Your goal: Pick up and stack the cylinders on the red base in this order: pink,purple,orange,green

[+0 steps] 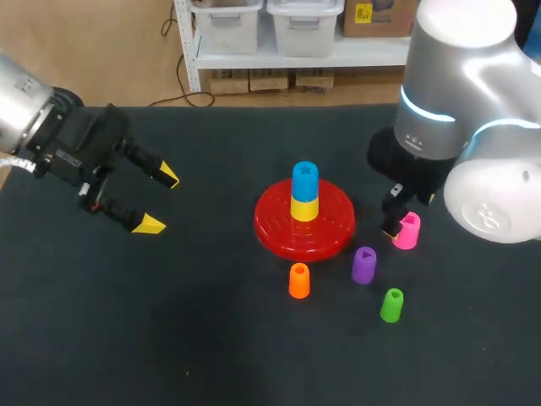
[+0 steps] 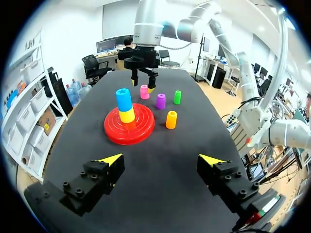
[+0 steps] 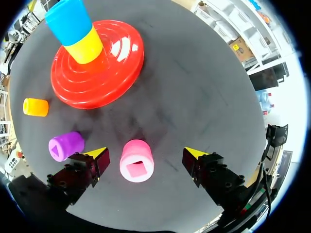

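The red base (image 1: 279, 230) (image 2: 138, 131) (image 3: 114, 68) carries a yellow cylinder (image 1: 304, 208) (image 3: 88, 46) with a blue one (image 1: 305, 181) (image 3: 69, 19) on top. The pink cylinder (image 1: 408, 231) (image 3: 136, 160) (image 2: 144, 91) stands upright to its right, between the open fingers of my right gripper (image 3: 146, 154) (image 1: 396, 222), untouched. Purple (image 1: 363, 265) (image 3: 66, 145), orange (image 1: 299, 281) (image 3: 36, 107) and green (image 1: 391, 305) (image 2: 177, 97) cylinders stand in front of the base. My left gripper (image 1: 159, 200) (image 2: 160, 159) hovers open and empty at the left.
The black table (image 1: 169, 338) spreads wide and bare around the left gripper and along the front. My right arm's large silver elbow (image 1: 490, 169) hangs over the table's right side.
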{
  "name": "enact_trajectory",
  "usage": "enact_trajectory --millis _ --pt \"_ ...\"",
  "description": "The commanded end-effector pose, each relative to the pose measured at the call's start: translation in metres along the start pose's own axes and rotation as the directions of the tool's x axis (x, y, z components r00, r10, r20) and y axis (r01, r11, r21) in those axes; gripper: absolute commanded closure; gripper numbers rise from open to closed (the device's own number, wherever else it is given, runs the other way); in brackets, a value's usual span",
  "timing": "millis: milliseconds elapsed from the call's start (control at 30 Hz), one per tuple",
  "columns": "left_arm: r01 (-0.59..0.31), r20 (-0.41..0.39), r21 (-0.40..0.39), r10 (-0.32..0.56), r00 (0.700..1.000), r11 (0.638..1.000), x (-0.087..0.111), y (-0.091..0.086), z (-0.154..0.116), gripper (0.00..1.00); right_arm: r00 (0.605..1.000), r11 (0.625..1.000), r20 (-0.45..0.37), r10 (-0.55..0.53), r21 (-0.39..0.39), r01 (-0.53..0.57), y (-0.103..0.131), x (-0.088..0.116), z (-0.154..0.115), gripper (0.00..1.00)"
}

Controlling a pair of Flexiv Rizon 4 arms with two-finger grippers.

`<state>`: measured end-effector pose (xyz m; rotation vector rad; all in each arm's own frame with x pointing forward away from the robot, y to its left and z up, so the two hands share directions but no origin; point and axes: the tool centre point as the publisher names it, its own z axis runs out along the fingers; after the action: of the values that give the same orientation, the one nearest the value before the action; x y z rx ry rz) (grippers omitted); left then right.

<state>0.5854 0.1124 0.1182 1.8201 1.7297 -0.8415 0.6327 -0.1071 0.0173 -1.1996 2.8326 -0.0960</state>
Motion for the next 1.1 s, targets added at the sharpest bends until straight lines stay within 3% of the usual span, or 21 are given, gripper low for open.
enact_trajectory --millis 33,433,467,533,1100 --pt "-0.004 0.004 -0.004 0.004 1.000 1.000 0.0014 -0.0013 -0.0001 0.00 1.000 1.000 -0.013 0.007 -0.001 -0.007 -0.0025 -0.0032 0.0010 0.00" --pt "-0.004 0.004 -0.004 0.004 1.000 1.000 0.0014 -0.0013 -0.0001 0.00 0.999 1.000 -0.023 0.026 -0.014 -0.026 0.0007 0.0031 0.0018 0.00" --pt "-0.004 0.004 -0.004 0.004 1.000 1.000 0.0014 -0.0013 -0.0001 0.00 0.999 1.000 -0.024 0.026 -0.017 -0.026 0.0010 0.0033 0.0022 0.58" --pt "-0.004 0.004 -0.004 0.004 1.000 1.000 0.0014 -0.0013 -0.0001 0.00 0.999 0.999 -0.020 0.027 -0.018 -0.028 0.0013 0.0032 0.0019 1.00" --pt "-0.004 0.004 -0.004 0.004 1.000 1.000 0.0014 -0.0013 -0.0001 0.00 0.999 0.999 -0.015 0.040 -0.027 -0.040 0.0004 0.0025 0.0030 1.00"
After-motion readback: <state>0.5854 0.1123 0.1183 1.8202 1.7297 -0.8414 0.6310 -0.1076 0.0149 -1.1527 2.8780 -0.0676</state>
